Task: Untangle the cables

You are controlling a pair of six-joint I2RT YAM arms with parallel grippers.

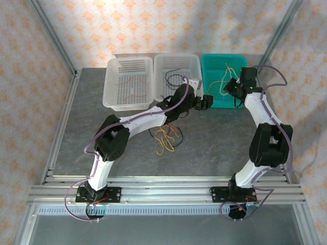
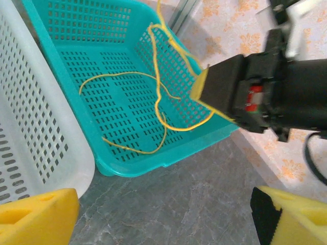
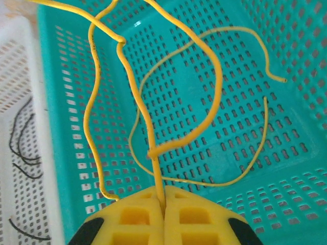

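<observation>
Three baskets stand in a row along the far side of the table (image 1: 82, 132). They are the left white basket (image 1: 113, 97), the middle white basket (image 1: 159, 76) and, on the right, one teal basket (image 1: 212, 64). One reddish-brown cable (image 1: 130, 81) lies in the left white basket. The black cable (image 1: 172, 78) lies in the middle white basket as several dark strands, and their exact count cannot be told. The teal basket has at least two yellow pieces. One thin yellow strand (image 3: 240, 178) lies curved on its floor, and a thicker yellow cable (image 3: 135, 87) loops above it. One tangle of cables (image 1: 166, 138), orange-yellow and black, lies on the table in front of the baskets, just beside the left arm (image 1: 133, 122).

Of the two arms, the left arm runs from its base at the near left, bends at the elbow and stretches diagonally toward the far middle. The left gripper (image 1: 206, 102) sits by the near corner of the teal basket, facing it. Its fingers are spread wide with nothing between them. The right arm (image 1: 265, 132) rises from the near right, folds at the elbow and reaches toward the far side and leftward. The right gripper (image 1: 228, 88) is over the teal basket with its fingers pressed together on the thicker yellow cable, which comes straight out from between the pads.
</observation>
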